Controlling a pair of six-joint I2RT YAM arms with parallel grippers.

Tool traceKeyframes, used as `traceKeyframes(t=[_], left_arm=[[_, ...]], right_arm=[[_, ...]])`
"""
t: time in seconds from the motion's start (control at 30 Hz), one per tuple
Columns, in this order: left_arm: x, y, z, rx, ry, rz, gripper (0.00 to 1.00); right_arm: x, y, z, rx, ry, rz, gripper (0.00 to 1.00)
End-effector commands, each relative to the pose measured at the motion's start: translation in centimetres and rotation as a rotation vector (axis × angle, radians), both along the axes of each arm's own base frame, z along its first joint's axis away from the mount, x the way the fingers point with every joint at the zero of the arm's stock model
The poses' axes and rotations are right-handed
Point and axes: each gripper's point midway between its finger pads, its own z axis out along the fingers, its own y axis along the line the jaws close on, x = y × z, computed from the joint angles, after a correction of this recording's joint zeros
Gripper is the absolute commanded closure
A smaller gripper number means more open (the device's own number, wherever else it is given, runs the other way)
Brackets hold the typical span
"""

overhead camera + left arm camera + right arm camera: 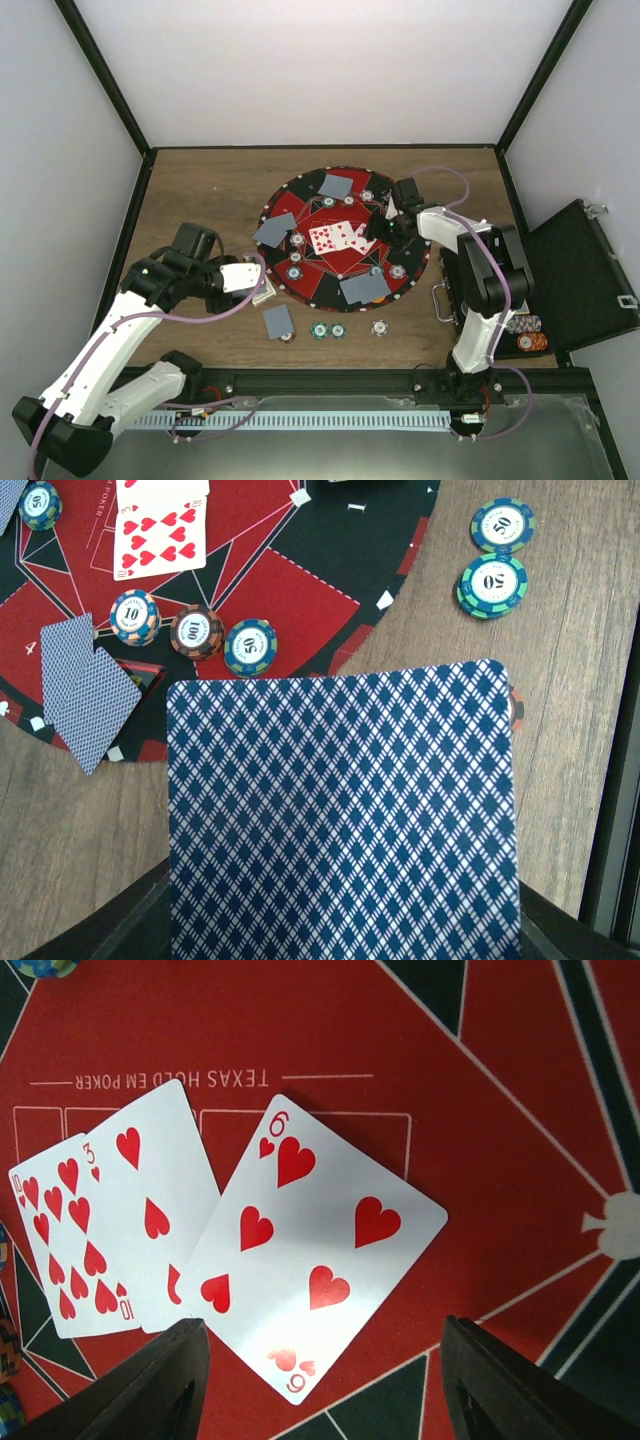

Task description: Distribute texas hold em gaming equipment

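My left gripper (256, 283) is shut on a deck of blue-diamond-backed playing cards (340, 810), held face down over the mat's near-left edge; the deck hides the fingers in the left wrist view. My right gripper (385, 228) hangs open and empty, its fingers (150, 1385) astride the six of hearts (310, 1250). This card lies face up beside the three (160, 1200) and ten of hearts (65, 1235) at the centre of the mat (290, 205). Face-down card pairs lie on the mat (336, 186), (272, 231), (364, 289), and another on the table (279, 320). Several chips (196, 631) sit on the mat.
Two green 50 chips (492, 584) and one pale chip (379, 327) lie on the wood in front of the mat. The open black case (580, 270) with stacked chips (525, 335) stands at the right, close beside the right arm. Enclosure walls ring the table.
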Motion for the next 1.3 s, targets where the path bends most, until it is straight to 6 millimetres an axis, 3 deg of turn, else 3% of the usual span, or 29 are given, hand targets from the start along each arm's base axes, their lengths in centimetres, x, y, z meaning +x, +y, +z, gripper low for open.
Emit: traceKeyframes(t=[0.0, 0.27, 0.97, 1.13, 1.27], left_arm=[[0.3, -0.2, 0.9, -0.018, -0.027, -0.004, 0.95], [0.4, -0.2, 1.1, -0.014, -0.031, -0.005, 0.95], [0.6, -0.2, 0.8, -0.007, -0.024, 0.001, 0.95], [0.6, -0.2, 0.8, -0.010, -0.027, 0.002, 0.95], [0.7, -0.3, 0.9, -0.013, -0.023, 0.003, 0.95]], right_arm=[[-0.1, 0.2, -1.1, 0.035, 0.029, -0.017, 0.35], [0.0, 0.5, -2.4, 0.052, 0.053, -0.019, 0.36], [3.5, 2.3, -2.1, 0.099, 0.031, 0.012, 0.39], [4.6, 2.8, -0.6, 0.106, 0.004, 0.039, 0.40], [4.8, 2.9, 2.3, 0.129, -0.044, 0.040, 0.40]])
